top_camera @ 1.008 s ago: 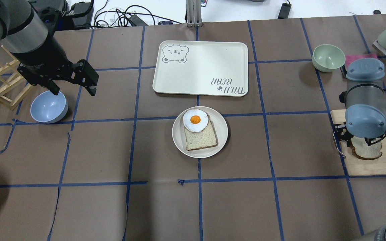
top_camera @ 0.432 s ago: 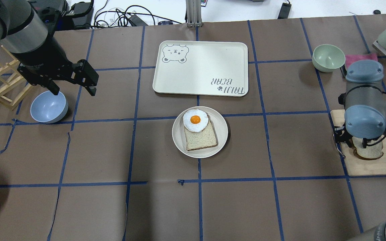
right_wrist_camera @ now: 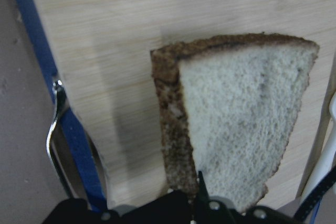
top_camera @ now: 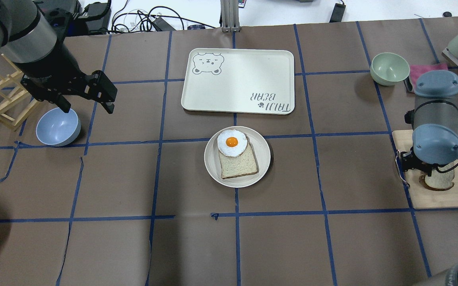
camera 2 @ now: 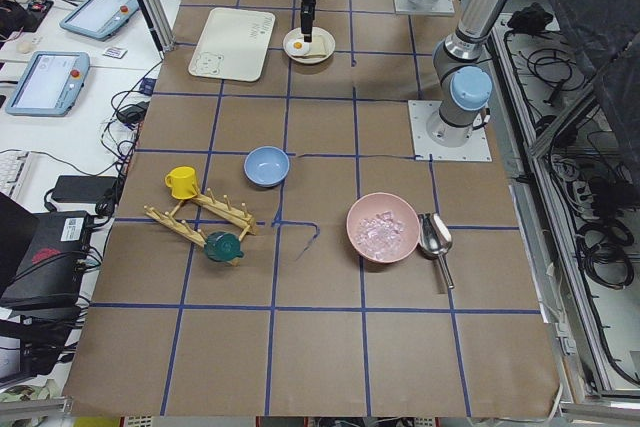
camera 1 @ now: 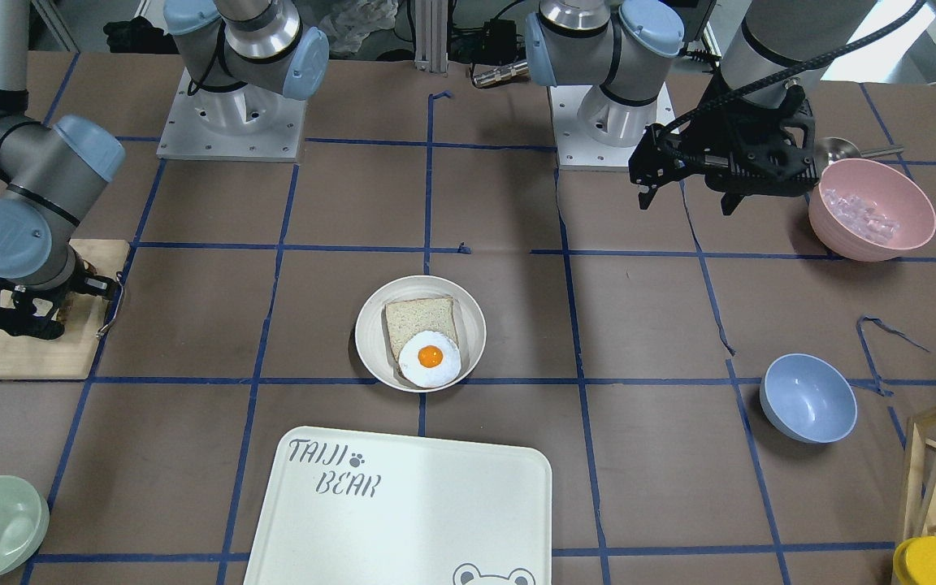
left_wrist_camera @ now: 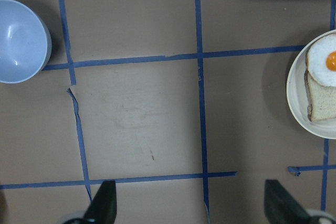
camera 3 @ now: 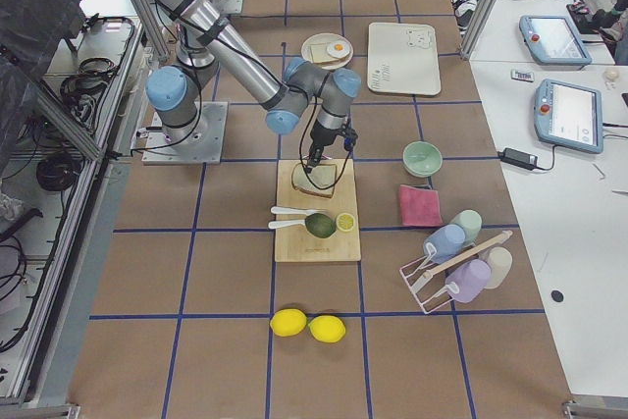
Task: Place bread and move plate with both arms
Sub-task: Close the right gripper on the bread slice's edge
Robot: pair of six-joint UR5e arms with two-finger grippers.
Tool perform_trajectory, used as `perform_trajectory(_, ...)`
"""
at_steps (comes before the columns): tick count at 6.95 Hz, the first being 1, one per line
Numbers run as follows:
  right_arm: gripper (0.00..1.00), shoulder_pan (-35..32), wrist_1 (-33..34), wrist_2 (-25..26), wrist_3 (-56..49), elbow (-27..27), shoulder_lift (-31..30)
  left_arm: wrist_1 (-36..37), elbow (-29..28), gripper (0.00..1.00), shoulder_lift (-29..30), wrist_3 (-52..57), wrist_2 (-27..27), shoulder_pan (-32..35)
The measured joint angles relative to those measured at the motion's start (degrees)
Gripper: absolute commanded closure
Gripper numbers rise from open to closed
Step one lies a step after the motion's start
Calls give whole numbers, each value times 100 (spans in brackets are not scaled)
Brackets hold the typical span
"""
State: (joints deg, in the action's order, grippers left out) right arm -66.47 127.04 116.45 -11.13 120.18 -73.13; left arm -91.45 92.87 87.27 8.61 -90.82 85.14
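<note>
Wood lies under the bread: you find the dark-crusted slice over the cutting board, at 3 o'clock from the plate in the overhead view and well apart from it. The right gripper pinches the bread by one end. In the right wrist view it stands tilted, its brown crust edge turned to the camera, and you cannot tell whether its other end touches the board.

The plate sits at the table's middle and carries a paler slice, with a fried egg on that slice's 12 o'clock end. Near the plate at 12 o'clock lies the cream tray. You can read "TAIJI BEAR" and a paw print on it in grey, upside down from the overhead camera and upright from the front one. A bear's face is drawn in the opposite corner.

The left gripper hangs above the table at 10 o'clock from the plate, fingers spread wide and holding nothing, well clear of a blue bowl. A green bowl stands at 2 o'clock from the plate. A pink bowl of clear cubes sits at 8 o'clock.
</note>
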Motion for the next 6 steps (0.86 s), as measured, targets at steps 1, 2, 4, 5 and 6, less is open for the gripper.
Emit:
perform_trajectory(1,100,2,-1,6,10,-4,-4,-2,0,0,0,0,0,-2)
perform_trajectory(2,100,2,-12,8,25,-15,-33,-3,2,0,0,2,-3,-1)
perform_trajectory(4,100,-5,-33,33,36,-30,-277,0,0,0,-3,8,-4,2)
perform_trajectory(5,100,-14,-37,34,43,-35,-415,-2,1,0,-3,8,0,1)
perform_trajectory(6,100,-22,-38,25,58,-45,-490,-2,2,0,-1,9,2,-3)
